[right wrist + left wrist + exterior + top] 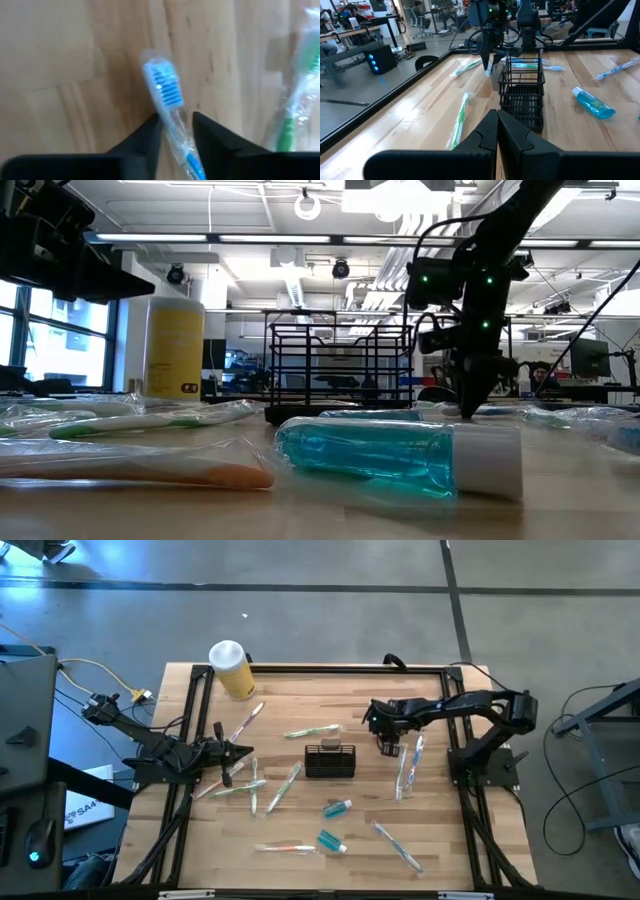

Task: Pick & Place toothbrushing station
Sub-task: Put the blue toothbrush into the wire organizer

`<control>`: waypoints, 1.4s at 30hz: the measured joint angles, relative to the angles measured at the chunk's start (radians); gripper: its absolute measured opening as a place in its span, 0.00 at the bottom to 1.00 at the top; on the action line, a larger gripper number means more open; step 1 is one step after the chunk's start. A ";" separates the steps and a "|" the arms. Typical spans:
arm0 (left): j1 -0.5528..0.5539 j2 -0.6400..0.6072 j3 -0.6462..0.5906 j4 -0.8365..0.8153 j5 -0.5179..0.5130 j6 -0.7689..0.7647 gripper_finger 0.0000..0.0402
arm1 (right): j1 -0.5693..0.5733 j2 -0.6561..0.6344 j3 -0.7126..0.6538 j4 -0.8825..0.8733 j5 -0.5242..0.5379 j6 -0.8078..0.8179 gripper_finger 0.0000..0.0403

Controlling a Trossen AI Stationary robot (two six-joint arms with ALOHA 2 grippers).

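One caddy [330,760] sits mid-table; at its 3 o'clock the right gripper [175,131] straddles a wrapped blue toothbrush [165,92], fingers slightly apart; the left gripper [497,131] is pinched closed, empty.

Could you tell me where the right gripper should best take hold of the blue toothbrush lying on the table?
On the thin neck just below the bristle head, coming straight down from above. The wrapped blue toothbrush lies flat on the table, and the right gripper straddles that narrow neck, with its fingers down at the wood on both sides.

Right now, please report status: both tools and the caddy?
Right tool straddling blue toothbrush, not yet closed. Left tool shut, empty, waiting left of caddy. Caddy upright, untouched.
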 joint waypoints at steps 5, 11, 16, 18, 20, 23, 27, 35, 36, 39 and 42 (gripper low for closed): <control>0.000 0.000 0.000 -0.009 0.000 0.000 0.00 | -0.003 0.000 -0.001 -0.002 -0.022 -0.007 0.03; 0.000 0.000 0.000 -0.016 0.000 0.000 0.00 | 0.043 -0.048 -0.009 -0.015 0.071 0.017 0.02; 0.000 0.000 0.000 -0.016 0.000 0.000 0.00 | 0.124 -0.197 -0.010 -0.060 0.192 0.058 0.01; 0.000 0.000 0.000 -0.016 0.000 0.000 0.00 | 0.170 -0.276 -0.009 -0.070 0.240 0.079 0.01; 0.000 0.000 0.000 -0.016 0.000 0.000 0.00 | 0.224 -0.355 -0.011 -0.071 0.260 0.096 0.01; 0.000 0.000 0.000 -0.015 0.000 -0.001 0.00 | 0.310 -0.488 -0.009 -0.037 0.299 0.129 0.01; 0.000 0.000 0.000 -0.015 0.000 -0.002 0.00 | 0.435 -0.629 -0.009 0.065 0.305 0.141 0.01; 0.000 0.000 0.000 -0.015 0.000 -0.002 0.00 | 0.574 -0.714 -0.122 0.631 0.209 -0.038 0.01; 0.000 0.000 0.000 -0.015 0.000 -0.002 0.00 | 0.569 -0.712 -0.155 0.736 0.178 -0.060 0.01; 0.000 0.000 0.000 -0.014 0.000 -0.001 0.00 | 0.535 -0.687 -0.268 1.060 0.065 -0.088 0.01; 0.000 0.000 0.000 -0.014 -0.002 0.000 0.00 | 0.484 -0.638 -0.371 1.346 -0.036 -0.081 0.01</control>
